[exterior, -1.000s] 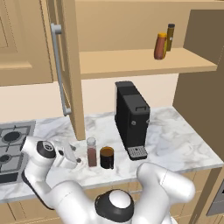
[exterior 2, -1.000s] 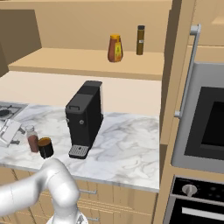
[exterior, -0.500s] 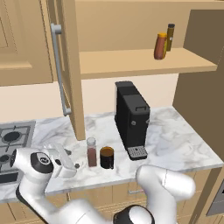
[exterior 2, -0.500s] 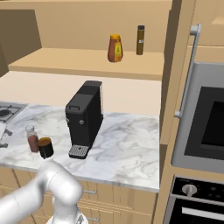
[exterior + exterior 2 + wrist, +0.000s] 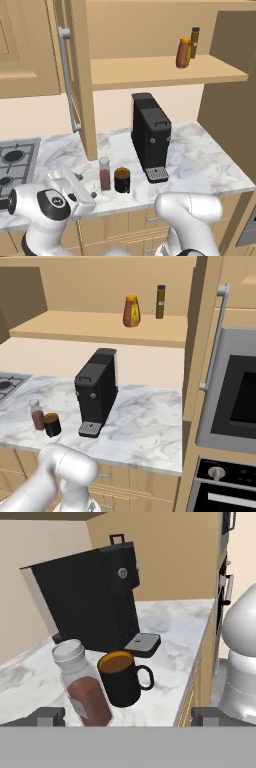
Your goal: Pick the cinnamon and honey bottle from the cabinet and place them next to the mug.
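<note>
Cinnamon [image 5: 104, 173] already stands upright on the marble desk [image 5: 200, 160], just beside the mug [image 5: 122, 180] and in front of the black coffee machine [image 5: 150, 136], so half the job looks done. Honey bottle [image 5: 183, 52] is the half left: it sits on the shelf of the open cabinet [image 5: 150, 70], next to a thin dark bottle [image 5: 194, 42]. Low at the desk's edge, the tool [image 5: 125, 717] has its fingertips [image 5: 50, 716] spread wide with nothing between them, the jar and mug just ahead.
</note>
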Motion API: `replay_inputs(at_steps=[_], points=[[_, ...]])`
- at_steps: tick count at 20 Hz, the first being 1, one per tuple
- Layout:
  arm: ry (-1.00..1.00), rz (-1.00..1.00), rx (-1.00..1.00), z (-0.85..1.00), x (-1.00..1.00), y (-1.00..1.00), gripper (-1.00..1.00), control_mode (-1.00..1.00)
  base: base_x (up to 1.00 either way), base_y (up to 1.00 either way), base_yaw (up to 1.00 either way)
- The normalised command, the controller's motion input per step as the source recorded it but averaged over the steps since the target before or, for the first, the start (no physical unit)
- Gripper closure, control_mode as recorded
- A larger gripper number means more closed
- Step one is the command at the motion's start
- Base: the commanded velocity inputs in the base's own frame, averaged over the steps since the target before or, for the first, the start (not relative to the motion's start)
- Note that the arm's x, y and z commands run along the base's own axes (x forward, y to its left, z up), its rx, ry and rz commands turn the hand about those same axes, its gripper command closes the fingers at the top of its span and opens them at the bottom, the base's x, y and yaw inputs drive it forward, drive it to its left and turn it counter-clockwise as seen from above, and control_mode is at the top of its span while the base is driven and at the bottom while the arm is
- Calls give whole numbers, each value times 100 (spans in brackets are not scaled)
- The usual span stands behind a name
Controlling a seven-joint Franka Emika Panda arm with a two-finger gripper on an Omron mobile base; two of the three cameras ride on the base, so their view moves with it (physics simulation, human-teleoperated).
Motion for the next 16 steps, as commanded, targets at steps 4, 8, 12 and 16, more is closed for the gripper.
replay_inputs(at_steps=[4, 8, 12, 16], points=[[-5, 14, 2, 28, -39, -27, -100, -100, 0, 0, 0], [0, 20, 4, 31, -16, -62, -100, -100, 0, 0, 0], [0, 22, 4, 44, -1, -70, -100, -100, 0, 0, 0], [0, 21, 2, 63, 1, -61, -100, -100, 0, 0, 0]])
